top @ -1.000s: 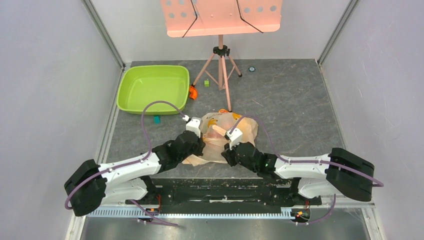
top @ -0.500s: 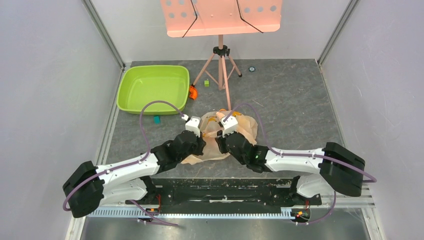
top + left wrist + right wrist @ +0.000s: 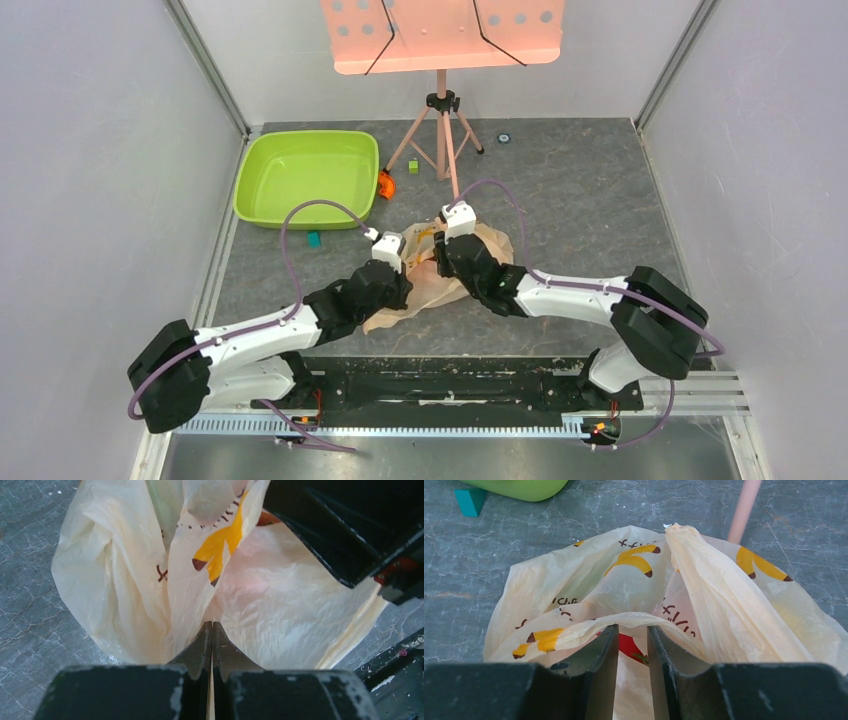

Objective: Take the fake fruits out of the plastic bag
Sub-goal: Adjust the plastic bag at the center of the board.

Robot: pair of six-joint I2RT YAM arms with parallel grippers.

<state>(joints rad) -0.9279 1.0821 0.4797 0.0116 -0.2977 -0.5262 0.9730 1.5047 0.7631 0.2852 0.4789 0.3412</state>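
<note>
The left gripper [image 3: 212, 630] is closed flat, and a thin fold of the plastic bag [image 3: 115, 570] is pinched between its fingers at the bag's near, lower edge. The right gripper [image 3: 631, 630] is held narrowly parted. The bag's rolled rim is draped across its fingertips, and in the gap between the fingers a patch of a red fake fruit [image 3: 628, 647] is seen, lying inside the bag. In the left wrist view a faint pinkish blush shows through the film; what it belongs to cannot be told.

The bag is crumpled on the table [image 3: 580, 200] between the two wrists, its pale film printed with yellow-orange banana shapes. Both arms are reached inward from the near edge — the left wrist is set at the bag's near-left side, and the right wrist is laid over its middle and far part, so much of the bag is hidden in the top view.

A pink tripod leg [image 3: 744, 510] is planted just behind the bag. A lime green tub [image 3: 305, 178] is placed at the far left, apart from the bag, and a teal block [image 3: 470, 501] is found just beside the tub's near edge.
</note>
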